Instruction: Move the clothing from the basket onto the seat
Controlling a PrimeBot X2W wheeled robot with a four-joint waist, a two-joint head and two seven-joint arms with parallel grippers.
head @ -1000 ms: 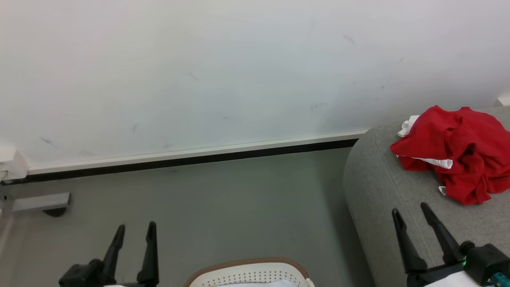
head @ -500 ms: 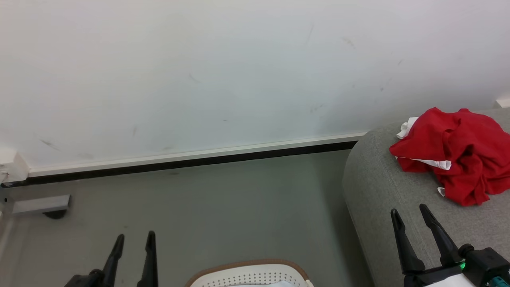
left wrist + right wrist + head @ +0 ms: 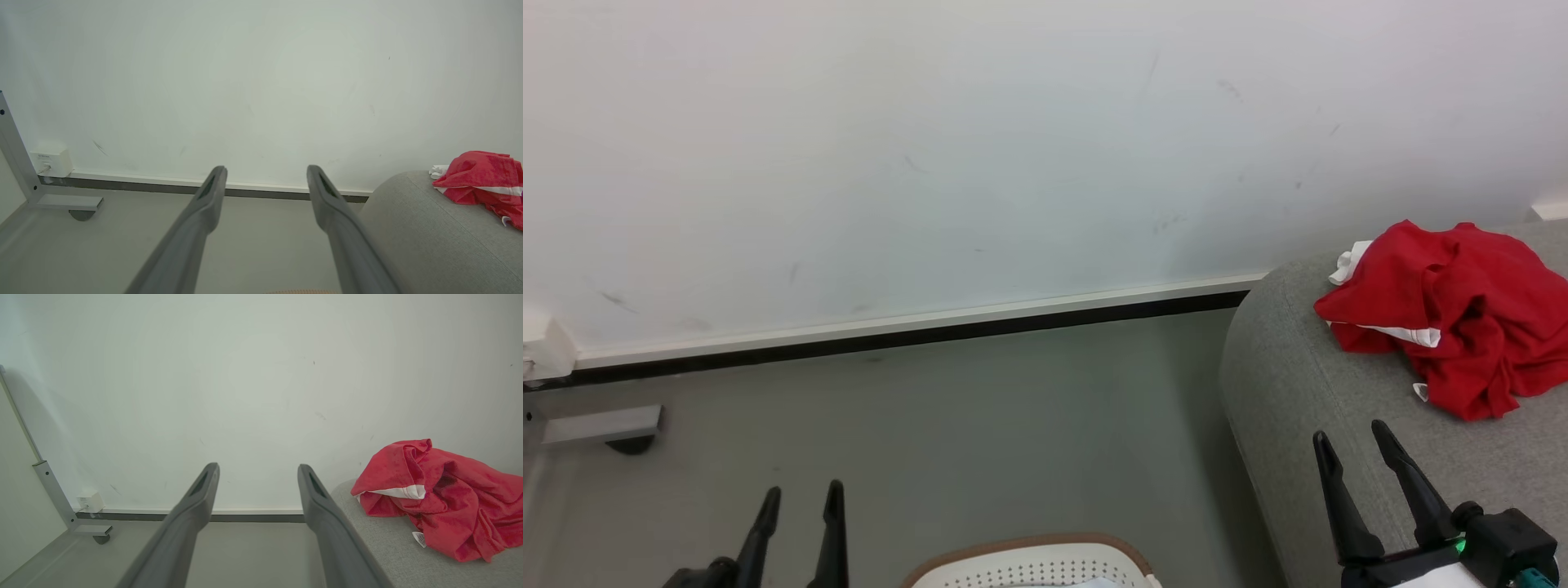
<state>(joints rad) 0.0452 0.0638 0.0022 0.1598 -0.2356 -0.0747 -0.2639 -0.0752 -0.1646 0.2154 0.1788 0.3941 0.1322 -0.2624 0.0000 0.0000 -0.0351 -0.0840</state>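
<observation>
Two empty tools stand spread: the left tool (image 3: 803,492) above the floor (image 3: 980,425), the right tool (image 3: 1349,434) over the near edge of the grey seat (image 3: 1307,384). Red clothing (image 3: 1445,318) lies crumpled on the seat, far right, so the job looks done; the basket (image 3: 1013,567) sits near centre.

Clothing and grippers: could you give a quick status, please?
Left gripper, right gripper: jaws open, empty. Clothing crumpled on seat, out of basket. Nothing blocking.
</observation>
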